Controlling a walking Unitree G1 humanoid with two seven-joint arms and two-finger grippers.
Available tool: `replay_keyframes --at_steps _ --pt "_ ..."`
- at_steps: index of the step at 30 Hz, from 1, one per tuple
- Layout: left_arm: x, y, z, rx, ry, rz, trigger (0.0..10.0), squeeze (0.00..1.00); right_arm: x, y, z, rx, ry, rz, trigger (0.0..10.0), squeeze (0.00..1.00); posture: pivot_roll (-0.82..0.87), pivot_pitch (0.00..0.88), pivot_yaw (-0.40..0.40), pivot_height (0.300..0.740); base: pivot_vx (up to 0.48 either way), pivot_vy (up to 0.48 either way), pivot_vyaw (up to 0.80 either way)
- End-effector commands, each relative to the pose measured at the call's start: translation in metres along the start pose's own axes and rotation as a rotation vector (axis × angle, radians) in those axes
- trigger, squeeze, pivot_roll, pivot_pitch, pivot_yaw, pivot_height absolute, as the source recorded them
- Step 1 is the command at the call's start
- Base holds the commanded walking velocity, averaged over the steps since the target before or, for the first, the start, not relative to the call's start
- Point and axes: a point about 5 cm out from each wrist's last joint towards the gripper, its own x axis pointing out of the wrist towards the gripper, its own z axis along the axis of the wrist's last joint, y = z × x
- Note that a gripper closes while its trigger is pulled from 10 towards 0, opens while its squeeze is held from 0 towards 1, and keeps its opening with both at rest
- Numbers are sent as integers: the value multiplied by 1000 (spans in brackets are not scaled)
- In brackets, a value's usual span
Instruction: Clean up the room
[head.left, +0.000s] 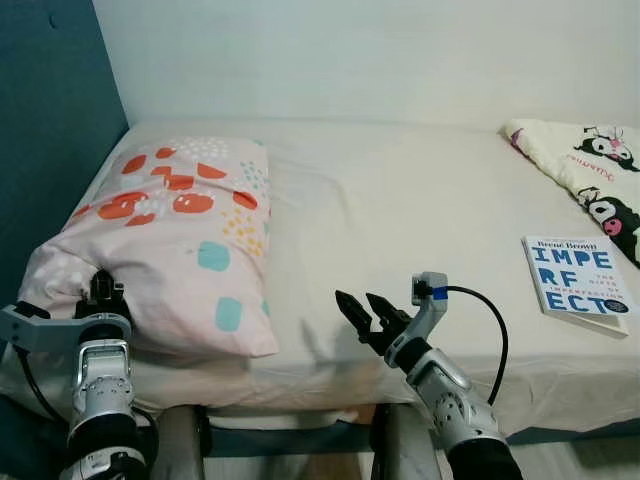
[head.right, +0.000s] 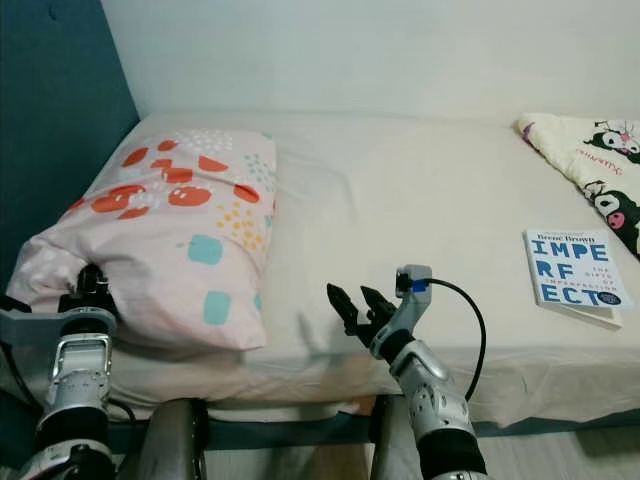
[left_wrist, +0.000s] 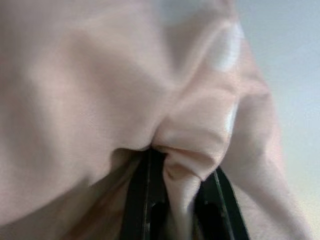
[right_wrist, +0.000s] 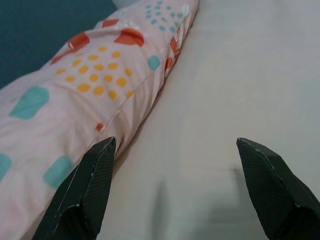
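A pink pillow (head.left: 175, 235) with orange, teal and yellow patches lies on the left half of the bed (head.left: 400, 200). My left gripper (head.left: 103, 292) is at the pillow's near left corner, shut on a fold of its cloth (left_wrist: 187, 165), which bunches between the black fingers (left_wrist: 142, 200). My right gripper (head.left: 362, 312) hovers open over the sheet near the bed's front edge, just right of the pillow (right_wrist: 75, 100), nothing between its fingertips (right_wrist: 90, 195). A white book (head.left: 577, 277) with blue letters lies at the right.
A cream blanket (head.left: 590, 170) with black cartoon figures lies at the bed's far right corner. A dark teal headboard (head.left: 45, 140) stands at the left, and a white wall runs behind the bed. The mattress middle is bare sheet.
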Motion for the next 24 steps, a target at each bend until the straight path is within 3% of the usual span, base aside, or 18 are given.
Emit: replay_keyframes --at_steps 1,3,6,8,15,24 --pt "6 2 9 155 -34 45 0 0 -4 -2 -2 6 2 -18 10000 0 46 92 -102 445 0 0 0" --pt "7 3 12 198 -49 59 0 0 -4 -2 -2 7 2 -18 10000 0 46 92 -102 445 0 0 0" --pt "15 1 31 443 -105 92 0 0 -3 -1 -3 8 5 -16 10000 0 40 95 -104 445 0 0 0" --pt "19 -2 42 535 -141 104 0 0 -4 0 -3 8 6 -15 10000 0 40 96 -103 445 0 0 0" --pt "23 -2 58 661 -195 147 0 0 -6 -1 -4 14 3 -22 10000 0 42 103 -97 445 0 0 0" --pt "16 15 65 816 -227 263 0 0 -7 1 -7 19 7 -20 10000 0 41 105 -99 445 0 0 0"
